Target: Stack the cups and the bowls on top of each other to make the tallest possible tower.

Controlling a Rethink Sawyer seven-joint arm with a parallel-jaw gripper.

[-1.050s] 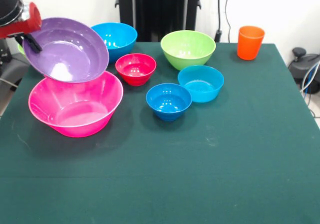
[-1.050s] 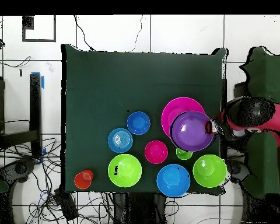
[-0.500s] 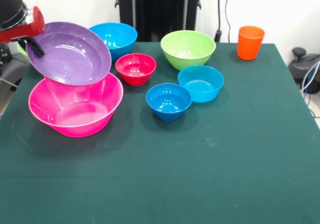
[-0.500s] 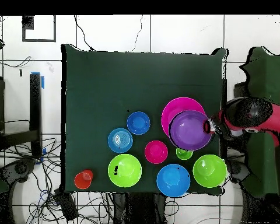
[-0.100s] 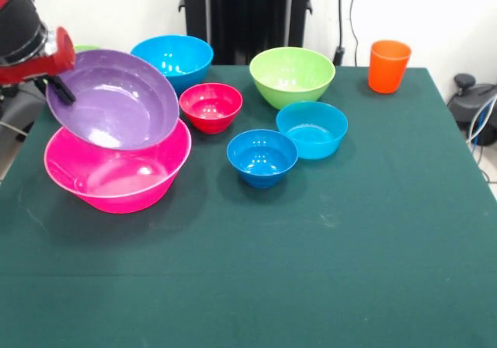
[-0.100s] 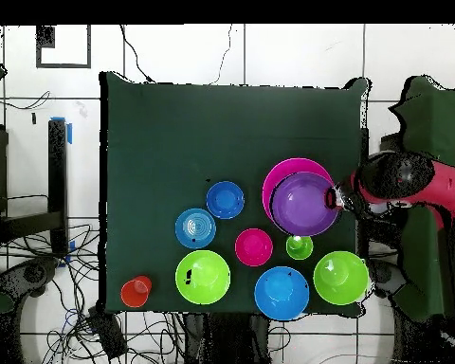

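A: Status?

B: Nesting step. End effector (image 5: 60,90) is pinching the rim of the purple bowl (image 5: 116,103) and holds it tilted over the pink bowl (image 5: 116,179). Purple's low edge looks to be at or just inside the pink rim; can't confirm contact.

A: Change vs a second ago?

B: Purple has come down and toward the middle of the pink bowl, less steeply tilted. Overhead, it now covers more of the pink one (image 6: 286,174) and sits closer to centre. The arm (image 6: 411,185) has shifted with it. Nothing else has moved.

A: Rest of the desk (image 5: 311,270)?

B: All loose, none stacked. Red bowl (image 5: 210,106) just beside the pink one, small blue bowl (image 5: 262,156) and teal bowl (image 5: 311,129) mid-desk, almost touching. Large blue bowl (image 5: 172,57) and green bowl (image 5: 292,74) at the back, orange cup (image 5: 388,65) in the far corner, well apart. Overhead also shows a second green bowl (image 6: 340,277) and the green cup (image 6: 300,247).

A: Next?

B: My read: level the purple bowl, lower until it seats in the pink, then let go. If it's released while tilted it could slide or rock off centre.
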